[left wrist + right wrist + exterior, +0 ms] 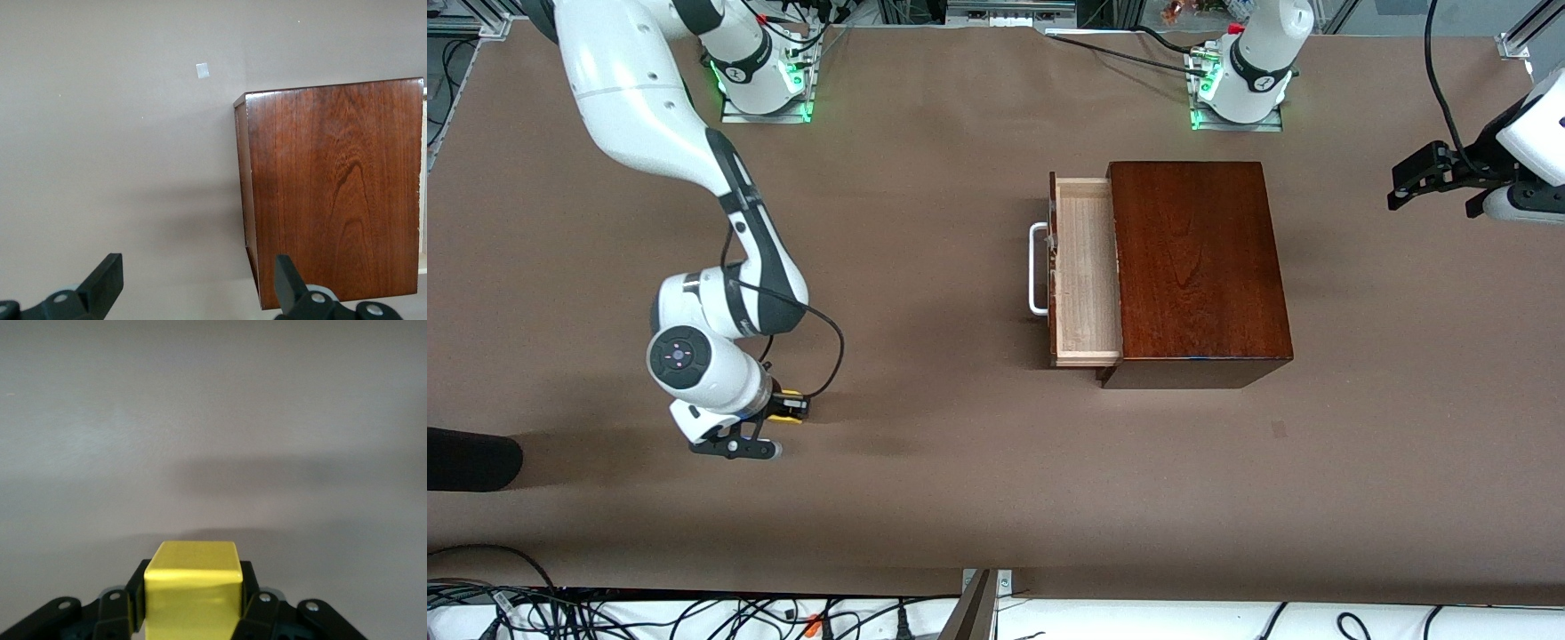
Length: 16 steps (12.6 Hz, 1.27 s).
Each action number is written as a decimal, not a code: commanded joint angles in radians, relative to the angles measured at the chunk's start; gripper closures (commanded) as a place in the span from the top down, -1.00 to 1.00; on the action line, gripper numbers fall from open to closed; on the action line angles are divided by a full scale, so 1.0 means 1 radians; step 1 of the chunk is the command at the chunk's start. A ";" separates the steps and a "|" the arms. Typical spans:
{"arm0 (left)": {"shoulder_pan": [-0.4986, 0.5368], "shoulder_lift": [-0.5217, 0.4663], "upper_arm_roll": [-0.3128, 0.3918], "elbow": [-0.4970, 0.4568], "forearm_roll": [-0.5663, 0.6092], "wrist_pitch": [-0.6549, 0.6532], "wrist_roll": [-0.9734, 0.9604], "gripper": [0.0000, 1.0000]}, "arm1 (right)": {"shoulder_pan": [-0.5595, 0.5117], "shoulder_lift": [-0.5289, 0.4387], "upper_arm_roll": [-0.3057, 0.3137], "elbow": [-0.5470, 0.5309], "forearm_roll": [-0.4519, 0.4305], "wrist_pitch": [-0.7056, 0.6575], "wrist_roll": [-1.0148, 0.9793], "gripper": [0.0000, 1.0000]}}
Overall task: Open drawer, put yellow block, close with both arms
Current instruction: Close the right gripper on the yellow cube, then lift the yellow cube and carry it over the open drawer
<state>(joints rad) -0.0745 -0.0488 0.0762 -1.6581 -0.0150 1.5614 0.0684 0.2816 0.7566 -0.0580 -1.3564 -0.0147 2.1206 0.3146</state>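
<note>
Right hand (193, 613) grips our block (193, 587) at the desk (960, 462), ready for the open drawer (1087, 267); left hand (200, 293) waits open beside the box (333, 193).

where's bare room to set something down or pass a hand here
Free: the brown table between the drawer handle and the right pincer, and the strip nearer the camera than the wooden box. The drawer tray is bare. Crowded: around the right pincer, shut on the yellow block.
</note>
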 commanded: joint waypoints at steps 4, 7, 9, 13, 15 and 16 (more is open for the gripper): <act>0.054 0.079 -0.042 0.101 -0.002 -0.012 0.017 1.00 | 0.033 -0.330 0.014 0.005 0.048 -0.451 0.049 -1.00; 0.029 0.063 -0.044 0.092 0.047 -0.011 0.014 1.00 | 0.044 -0.381 0.068 0.048 0.125 -0.611 0.301 -1.00; 0.027 0.056 -0.042 0.080 0.047 -0.011 0.019 1.00 | 0.044 -0.399 0.150 0.048 0.130 -0.625 0.535 -1.00; 0.032 0.058 -0.046 0.084 0.046 -0.014 0.024 1.00 | 0.059 -0.392 0.340 0.048 0.118 -0.575 1.078 -1.00; 0.039 0.056 -0.050 0.083 0.043 -0.023 0.028 1.00 | 0.146 -0.370 0.342 0.046 0.111 -0.484 1.321 -1.00; 0.042 0.058 -0.050 0.081 0.040 -0.023 0.030 1.00 | 0.187 -0.353 0.343 0.048 0.090 -0.450 1.424 -1.00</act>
<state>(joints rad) -0.0444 0.0172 0.0347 -1.5813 0.0061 1.5555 0.0714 0.4059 0.3717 0.2865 -1.3216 0.0993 1.6212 1.5643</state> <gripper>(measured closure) 0.000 0.445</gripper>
